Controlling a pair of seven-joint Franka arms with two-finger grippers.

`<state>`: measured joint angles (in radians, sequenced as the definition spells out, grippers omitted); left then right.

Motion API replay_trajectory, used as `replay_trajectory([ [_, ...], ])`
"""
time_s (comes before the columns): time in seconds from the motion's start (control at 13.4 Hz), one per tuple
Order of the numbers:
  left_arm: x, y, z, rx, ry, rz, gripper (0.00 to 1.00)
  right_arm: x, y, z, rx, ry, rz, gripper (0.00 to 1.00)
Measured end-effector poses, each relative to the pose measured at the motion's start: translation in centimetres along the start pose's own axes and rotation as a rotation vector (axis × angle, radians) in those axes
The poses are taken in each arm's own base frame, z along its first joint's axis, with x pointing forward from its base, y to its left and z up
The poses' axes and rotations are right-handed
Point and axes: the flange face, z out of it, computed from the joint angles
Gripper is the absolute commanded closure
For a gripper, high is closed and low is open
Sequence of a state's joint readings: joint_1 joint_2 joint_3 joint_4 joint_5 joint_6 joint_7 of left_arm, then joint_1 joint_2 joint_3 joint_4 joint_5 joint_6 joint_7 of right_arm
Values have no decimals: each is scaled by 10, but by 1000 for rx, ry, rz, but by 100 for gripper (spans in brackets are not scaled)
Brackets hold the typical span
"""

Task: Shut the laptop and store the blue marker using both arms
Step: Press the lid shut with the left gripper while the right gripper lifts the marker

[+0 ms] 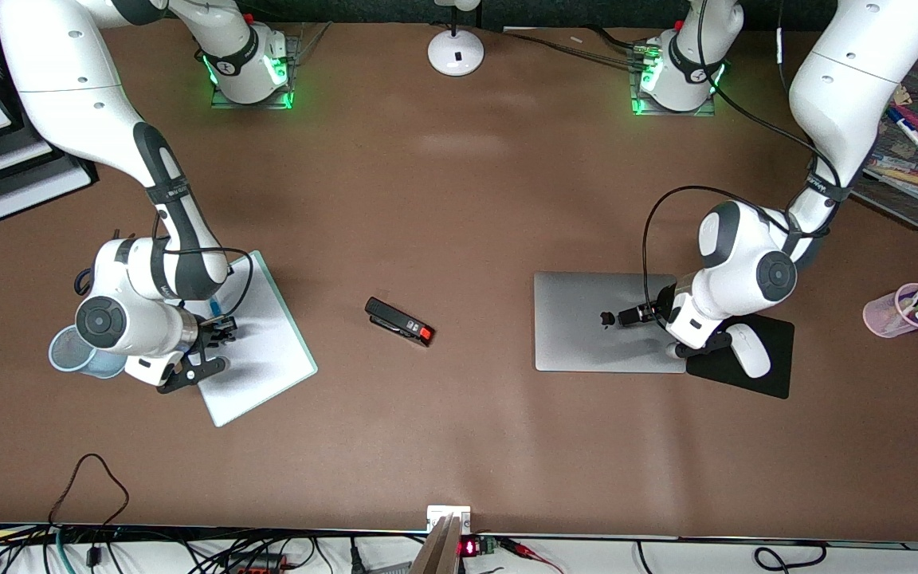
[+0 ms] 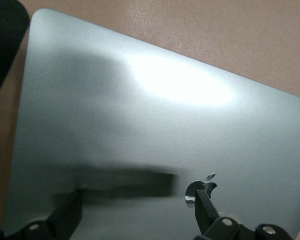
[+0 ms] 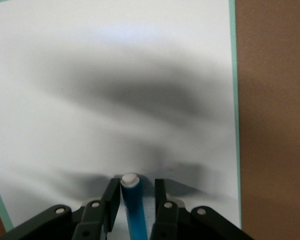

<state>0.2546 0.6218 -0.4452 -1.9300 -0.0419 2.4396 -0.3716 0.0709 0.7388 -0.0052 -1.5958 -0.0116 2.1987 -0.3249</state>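
The laptop [image 1: 586,343] lies closed on the table toward the left arm's end, lid up, apple logo showing [image 2: 202,187]. My left gripper [image 1: 641,317] hangs just over the lid with its jaws wide open and nothing between them [image 2: 137,200]; one finger [image 2: 205,210] is beside the logo. The blue marker [image 3: 135,210] lies on a white board [image 1: 268,351] toward the right arm's end; a sliver of it shows in the front view [image 1: 214,306]. My right gripper [image 1: 220,325] is low over the board and closing around the marker. One finger touches the marker, the other stands slightly apart.
A translucent cup [image 1: 68,351] stands under the right arm's wrist. A black stapler [image 1: 399,321] lies mid-table. A white mouse [image 1: 748,349] on a black mouse pad [image 1: 770,375] adjoins the laptop. A pink cup of pens [image 1: 901,309] and a mesh tray of markers [image 1: 917,143] are at the left arm's end.
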Motion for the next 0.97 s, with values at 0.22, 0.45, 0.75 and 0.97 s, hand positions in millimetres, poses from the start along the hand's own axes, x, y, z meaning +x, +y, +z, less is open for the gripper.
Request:
replay_trajectory([
  [0.22,4,12,-13,20,-56,16,0,0,0,0,0,0,-1,77],
  [0.45,14,25,-50,49,-125,28,0,0,0,0,0,1,-1,84],
  [0.75,30,28,-120,128,-103,63,0,2,0,-3,-3,8,-2,86],
  [0.97,33,24,-176,202,-23,86,0,8,2,-15,-12,35,-1,86],
])
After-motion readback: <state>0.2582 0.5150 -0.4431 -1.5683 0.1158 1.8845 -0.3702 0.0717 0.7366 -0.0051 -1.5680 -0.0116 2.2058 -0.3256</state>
